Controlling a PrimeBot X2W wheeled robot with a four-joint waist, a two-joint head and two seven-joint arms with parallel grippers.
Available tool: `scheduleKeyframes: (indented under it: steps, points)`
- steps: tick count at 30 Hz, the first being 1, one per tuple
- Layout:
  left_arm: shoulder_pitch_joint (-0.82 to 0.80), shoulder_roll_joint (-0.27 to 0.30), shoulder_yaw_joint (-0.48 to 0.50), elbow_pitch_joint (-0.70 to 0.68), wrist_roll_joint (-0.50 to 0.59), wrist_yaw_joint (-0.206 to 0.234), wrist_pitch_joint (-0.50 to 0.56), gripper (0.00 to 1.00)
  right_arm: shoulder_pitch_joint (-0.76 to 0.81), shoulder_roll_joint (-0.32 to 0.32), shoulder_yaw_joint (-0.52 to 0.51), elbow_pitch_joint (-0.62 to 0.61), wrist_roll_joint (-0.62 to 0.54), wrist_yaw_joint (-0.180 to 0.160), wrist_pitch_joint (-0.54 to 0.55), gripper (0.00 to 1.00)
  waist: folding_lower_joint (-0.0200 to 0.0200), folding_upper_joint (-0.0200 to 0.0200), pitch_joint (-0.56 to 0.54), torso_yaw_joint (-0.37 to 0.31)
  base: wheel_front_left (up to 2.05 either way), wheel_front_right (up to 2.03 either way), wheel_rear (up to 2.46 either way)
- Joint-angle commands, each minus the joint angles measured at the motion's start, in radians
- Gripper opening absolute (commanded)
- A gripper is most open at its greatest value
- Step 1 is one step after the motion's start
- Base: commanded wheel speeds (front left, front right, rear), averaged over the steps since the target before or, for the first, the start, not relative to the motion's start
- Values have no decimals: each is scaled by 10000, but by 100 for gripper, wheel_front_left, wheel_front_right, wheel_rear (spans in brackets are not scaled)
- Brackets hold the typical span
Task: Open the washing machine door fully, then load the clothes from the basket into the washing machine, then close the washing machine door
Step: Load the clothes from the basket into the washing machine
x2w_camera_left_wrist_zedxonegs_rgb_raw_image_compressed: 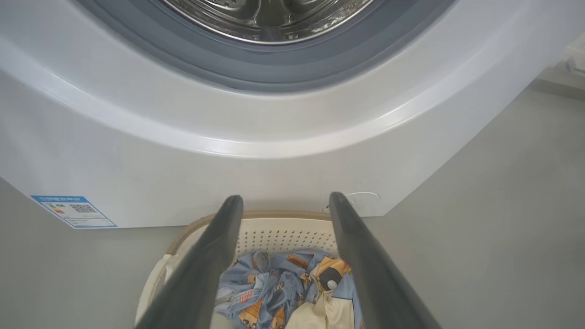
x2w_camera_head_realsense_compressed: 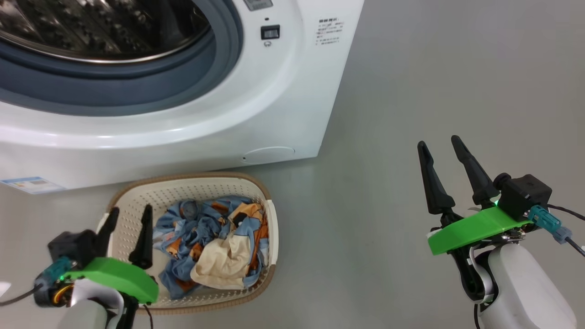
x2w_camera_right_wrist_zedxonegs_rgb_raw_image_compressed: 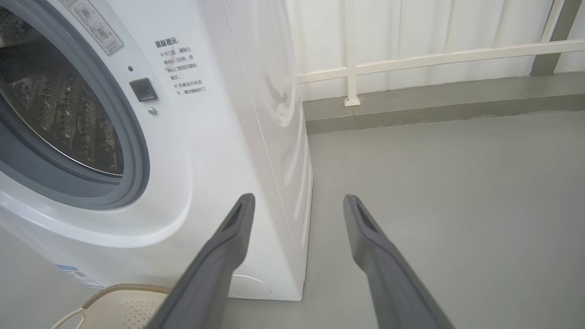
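Two empty grippers, fingers apart: the left gripper (x2w_camera_head_realsense_compressed: 130, 210) hovers over the basket (x2w_camera_head_realsense_compressed: 192, 176), poised for the clothes (x2w_camera_head_realsense_compressed: 215, 237) inside, just before the open-mouthed washing machine (x2w_camera_head_realsense_compressed: 274, 114); the right gripper (x2w_camera_head_realsense_compressed: 438, 141) hangs well right, out of the way.

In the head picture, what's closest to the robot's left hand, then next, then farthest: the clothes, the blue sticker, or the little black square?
From the left hand:
1. The clothes, just right of it in the basket.
2. The blue sticker, low on the washing machine, at its left corner.
3. The black square, high up on the machine's right.
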Motion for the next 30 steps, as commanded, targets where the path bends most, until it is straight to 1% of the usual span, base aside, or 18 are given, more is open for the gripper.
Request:
scheduleKeyframes:
  steps: [1, 11, 14, 17, 22, 29, 30]
  points:
    - [-370, 269, 170, 87, -65, -102, 43, 100, -219, 58, 170, -278, -102, 58, -120, 100, -1, 0, 271, -88, 0, 0, 0]
    - [-1396, 356, -820, 1634, -530, -225, 397, 100, -618, 266, 185, -421, -256, 58, -120, 100, -1, 0, 1334, -206, 0, 0, 0]
    - [-1708, 456, -1396, 1929, -822, -228, 480, 100, -794, 336, 188, -488, -307, 58, -120, 100, -1, 0, 1716, -278, 0, 0, 0]
    - [-1973, 512, -2092, 2053, -1381, -229, 632, 100, -961, 407, 185, -557, -349, 58, -120, 100, -1, 0, 2074, -368, 0, 0, 0]
    - [-2430, 838, -3157, 2355, -2142, -230, 756, 100, -1175, 505, 164, -659, -409, 58, -120, 100, -1, 0, 2623, -520, 0, 0, 0]
    - [-3246, 1091, -4432, 2891, -2900, -231, 853, 100, -1448, 588, 209, -823, -489, 58, -120, 100, -1, 0, 3386, -735, 0, 0, 0]
    - [-3246, 1091, -4432, 2891, -2900, -231, 853, 100, -1448, 588, 209, -823, -489, 58, -120, 100, -1, 0, 3386, -735, 0, 0, 0]
